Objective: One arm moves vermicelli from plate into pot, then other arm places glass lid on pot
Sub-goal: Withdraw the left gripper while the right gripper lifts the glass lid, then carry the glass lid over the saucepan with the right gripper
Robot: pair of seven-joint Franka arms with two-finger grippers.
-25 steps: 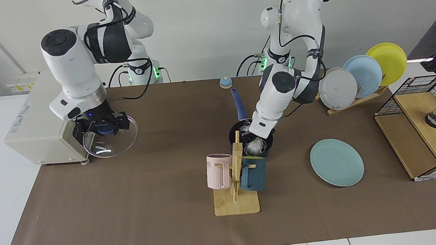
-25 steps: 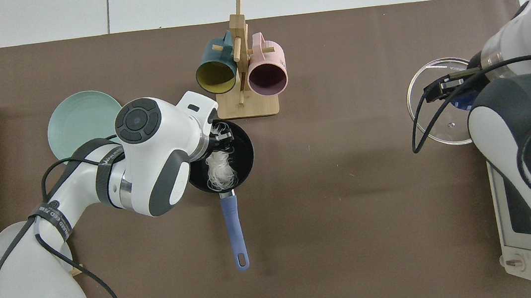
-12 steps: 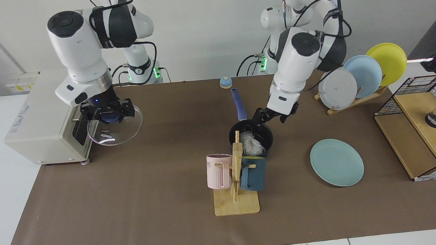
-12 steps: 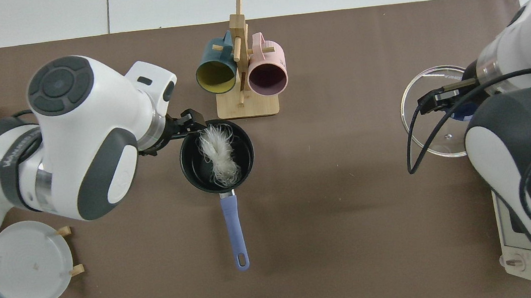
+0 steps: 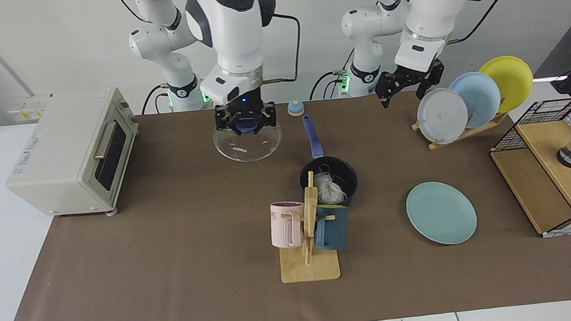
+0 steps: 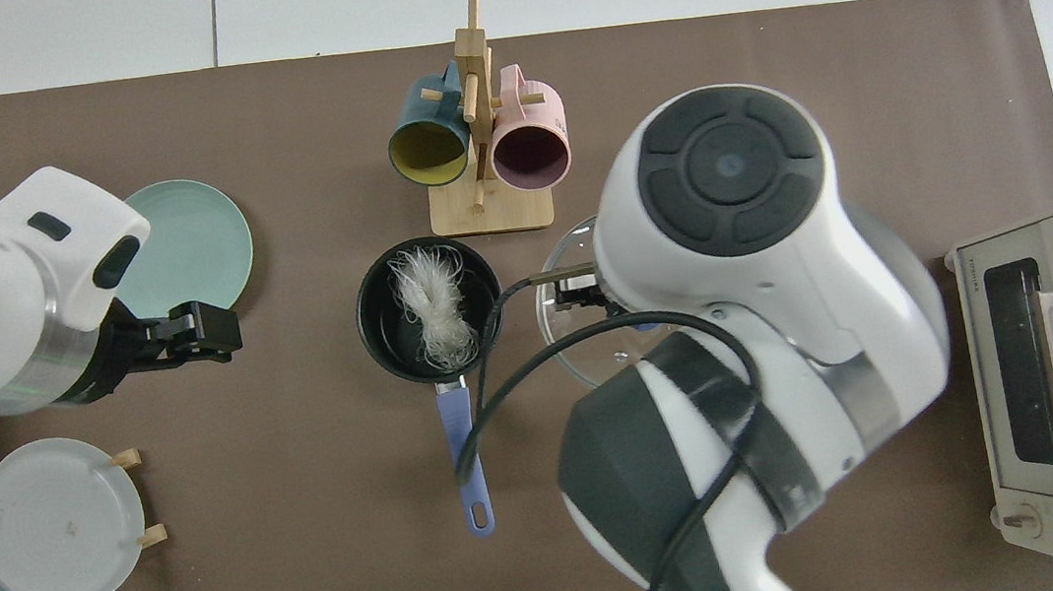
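The vermicelli (image 5: 330, 190) (image 6: 433, 301) lies inside the black pot (image 5: 344, 168) (image 6: 386, 326), whose blue handle points toward the robots. The teal plate (image 5: 441, 212) (image 6: 198, 244) lies bare beside it. My right gripper (image 5: 246, 122) is shut on the blue knob of the glass lid (image 5: 248, 145) (image 6: 562, 331), which hangs level above the table, a little short of the pot on the oven side. In the top view that arm's wrist covers most of the lid. My left gripper (image 5: 407, 81) (image 6: 212, 333) is open and holds nothing, raised near the plate rack.
A wooden mug rack (image 5: 309, 267) with a pink mug (image 5: 286, 225) and a dark blue mug (image 5: 331, 227) stands just in front of the pot. A toaster oven (image 5: 65, 149), a rack of plates (image 5: 466, 100), a wire basket (image 5: 560, 167) and a small blue bell (image 5: 295, 108) ring the mat.
The right arm lifted the glass lid from beside the oven and carried it across to near the pot. The left arm let go of the vermicelli, rose and drew back toward the plate rack.
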